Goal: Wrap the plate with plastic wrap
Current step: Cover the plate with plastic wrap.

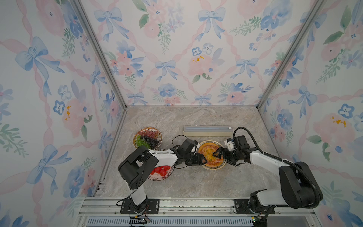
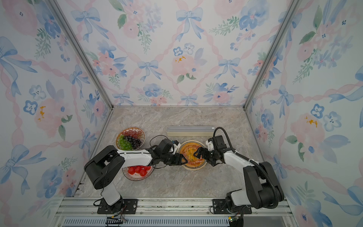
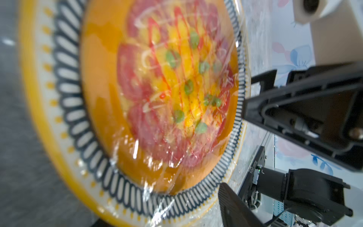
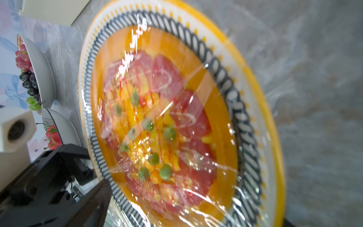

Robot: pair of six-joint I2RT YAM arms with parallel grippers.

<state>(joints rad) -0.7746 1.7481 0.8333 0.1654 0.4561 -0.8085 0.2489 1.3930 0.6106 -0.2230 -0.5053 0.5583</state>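
Note:
The plate, yellow-rimmed with a dark looped band, holds an orange pizza-like dish in front of the long cream wrap box. Clear, crinkly plastic wrap lies stretched over the food and the rim, and spills onto the table beside the plate. My left gripper hangs open over the plate's left edge. From the right, my right gripper stands open above the food. Nothing shows between either pair of fingers.
A plate of grapes sits at the back left. A plate of red fruit lies partly under my left arm. Walls with floral paper close in three sides of the marble table.

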